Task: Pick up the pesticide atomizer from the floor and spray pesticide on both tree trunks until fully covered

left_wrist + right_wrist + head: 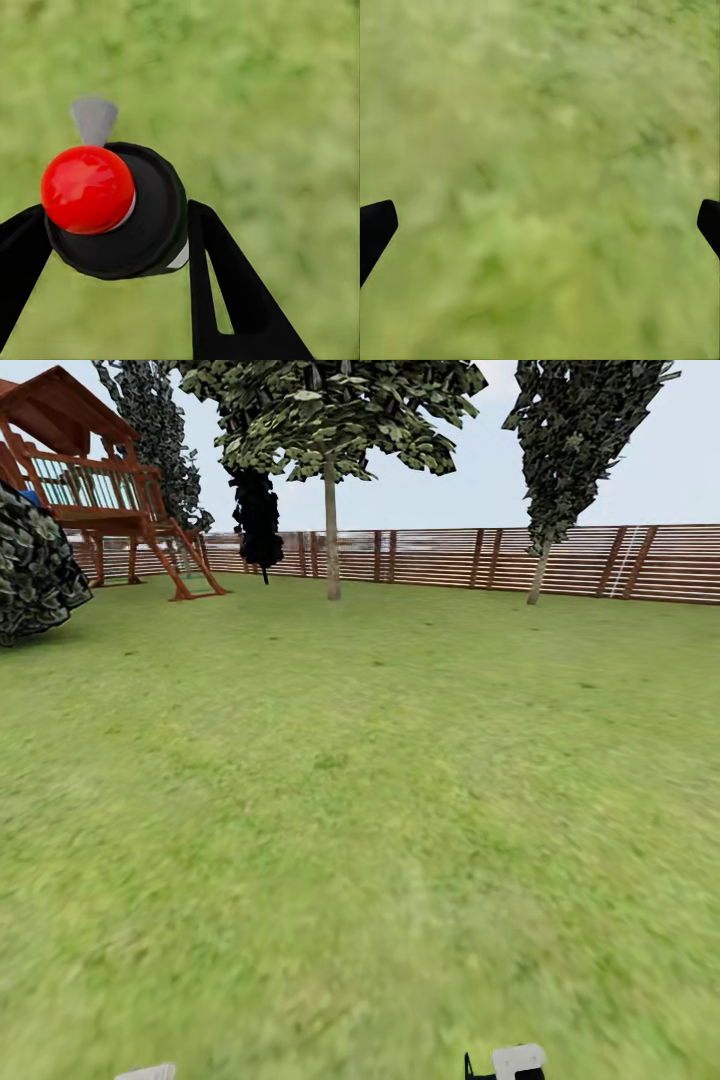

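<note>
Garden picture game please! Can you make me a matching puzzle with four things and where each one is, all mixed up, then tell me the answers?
Things:
1. pesticide atomizer
2. wooden playhouse
3. tree trunk
4. right gripper

Places or states:
A. far left of the lawn, by the fence
B. open over bare grass, holding nothing
C. clamped between the left gripper fingers, red cap showing
D. upright in front of the brown fence, across the lawn

Pairs: 1-C, 2-A, 3-D, 4-B

Black tapered fingers (232,292), white wrist housing (518,1060)
</note>
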### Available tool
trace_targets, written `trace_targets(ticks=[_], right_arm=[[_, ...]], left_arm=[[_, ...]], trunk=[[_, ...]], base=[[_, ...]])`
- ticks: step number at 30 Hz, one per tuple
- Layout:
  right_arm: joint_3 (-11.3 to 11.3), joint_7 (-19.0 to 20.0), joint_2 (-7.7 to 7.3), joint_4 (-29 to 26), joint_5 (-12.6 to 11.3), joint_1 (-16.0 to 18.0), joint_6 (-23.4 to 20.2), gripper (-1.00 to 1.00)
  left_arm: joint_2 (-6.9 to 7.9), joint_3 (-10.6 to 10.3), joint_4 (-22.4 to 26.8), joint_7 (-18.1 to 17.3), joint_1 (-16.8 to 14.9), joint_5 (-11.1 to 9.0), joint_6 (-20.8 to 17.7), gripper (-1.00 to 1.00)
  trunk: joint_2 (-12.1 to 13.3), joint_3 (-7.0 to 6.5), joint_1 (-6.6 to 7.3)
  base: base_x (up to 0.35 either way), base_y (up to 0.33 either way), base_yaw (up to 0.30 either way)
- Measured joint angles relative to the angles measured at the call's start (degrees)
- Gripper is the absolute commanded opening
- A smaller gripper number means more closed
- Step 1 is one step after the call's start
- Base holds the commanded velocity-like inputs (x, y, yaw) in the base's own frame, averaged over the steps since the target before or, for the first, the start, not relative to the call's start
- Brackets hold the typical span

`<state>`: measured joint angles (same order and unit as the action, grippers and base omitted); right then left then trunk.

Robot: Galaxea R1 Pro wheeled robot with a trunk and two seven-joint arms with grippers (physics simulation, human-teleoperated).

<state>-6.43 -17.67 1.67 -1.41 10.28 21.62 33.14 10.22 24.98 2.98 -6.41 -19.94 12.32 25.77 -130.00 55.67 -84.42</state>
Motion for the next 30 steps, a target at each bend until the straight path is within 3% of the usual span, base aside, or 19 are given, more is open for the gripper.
trace_targets(ticks=[30], right_arm=[[0.0,0.0,0.0,0.0,0.0,0.0,0.0,1.0]], left_arm=[[-0.02,-0.03,0.0,0.0,-0.01,0.08,-0.01,-1.0]], trunk=[[0.0,0.0,0.0]], base=[[0.338,0.088,0.0]])
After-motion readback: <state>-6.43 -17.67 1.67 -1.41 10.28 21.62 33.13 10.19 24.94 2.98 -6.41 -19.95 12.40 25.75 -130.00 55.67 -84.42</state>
